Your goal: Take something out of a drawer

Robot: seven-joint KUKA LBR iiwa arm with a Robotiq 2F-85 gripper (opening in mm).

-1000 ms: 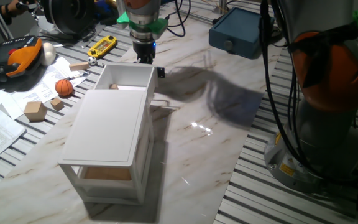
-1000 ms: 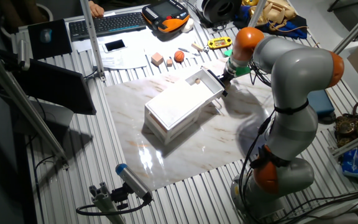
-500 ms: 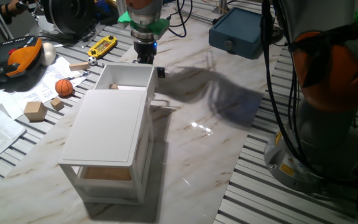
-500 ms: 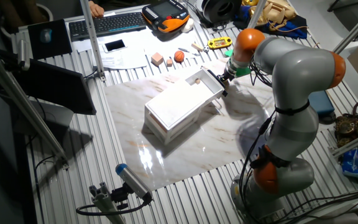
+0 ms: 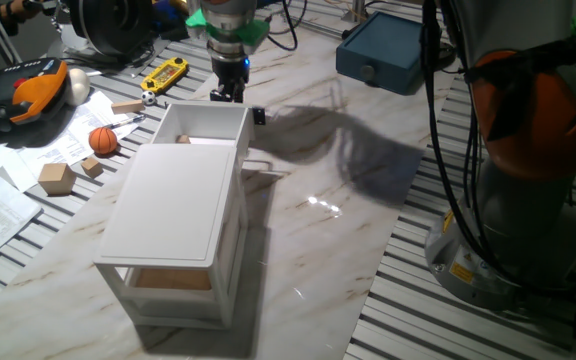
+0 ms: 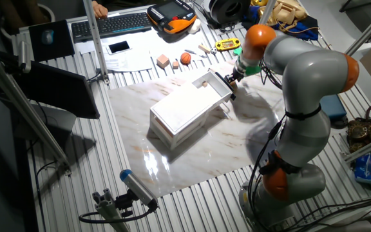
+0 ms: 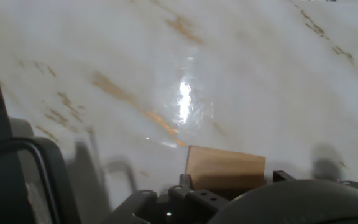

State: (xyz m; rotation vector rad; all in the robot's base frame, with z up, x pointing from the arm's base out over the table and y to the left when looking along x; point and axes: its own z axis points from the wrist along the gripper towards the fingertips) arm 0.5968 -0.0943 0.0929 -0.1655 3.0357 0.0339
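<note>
I am working over a marbled white tabletop (image 5: 308, 230) laid on a slatted bench, with tools and papers crowding the far edge. On the hand view a light-tan wooden block (image 7: 225, 167) sits at the bottom of the frame right against the hand's hardware, with only marble beneath it, but it is not yet held between the fingers; the fingertips themselves are out of that picture, but the gripper (image 5: 227, 93) is still well open, not closed on the block. In the fixed views the gripper hangs just beyond the front of the pulled-out top drawer (image 5: 208, 125), outside its walls and a little above the table, though the block is too small to pick out there. The drawer stands open from the white cabinet (image 5: 173, 215), its small black handle (image 5: 258, 116) facing the arm; something tan shows at the edge of its inside, and I cannot tell what it is. To me the main step is not done yet: the block is not in the hand. What I see left is to grip it, carry it clear and set it on the marble, then let go. Off to the side, well apart, lie an orange ball (image 5: 103, 139) and small wooden cubes (image 5: 56, 178), which are not my concern.
</note>
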